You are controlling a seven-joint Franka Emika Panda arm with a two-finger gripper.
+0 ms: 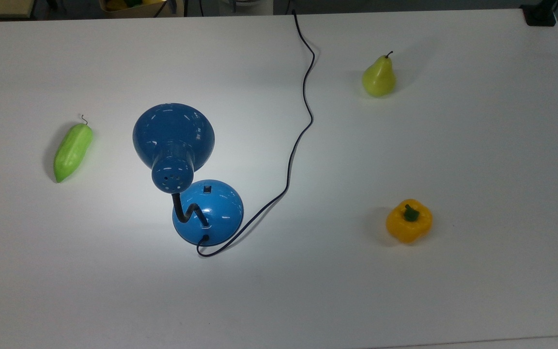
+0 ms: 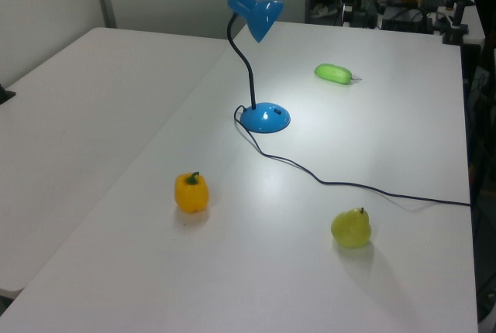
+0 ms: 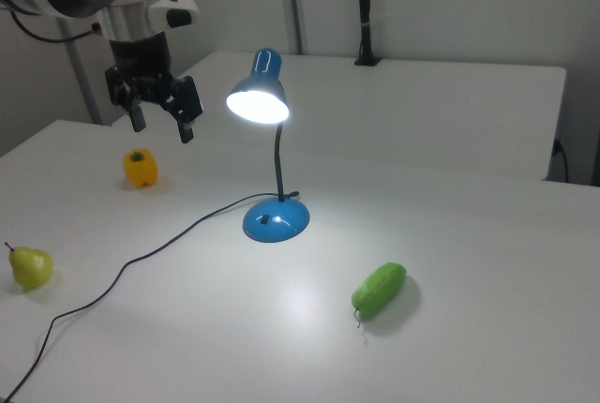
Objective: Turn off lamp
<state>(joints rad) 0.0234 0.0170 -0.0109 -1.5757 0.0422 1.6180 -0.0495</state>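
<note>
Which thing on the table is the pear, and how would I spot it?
Start at the glowing blue lamp in the middle of the white table and follow its black cord away from the base. The pear stands upright beside the cord. It is yellow-green with a brown stem, rounder than the long green vegetable and greener than the yellow bell pepper.

Glossy blue lamp (image 1: 182,160) on a smooth, matt white table (image 1: 477,160).
</note>
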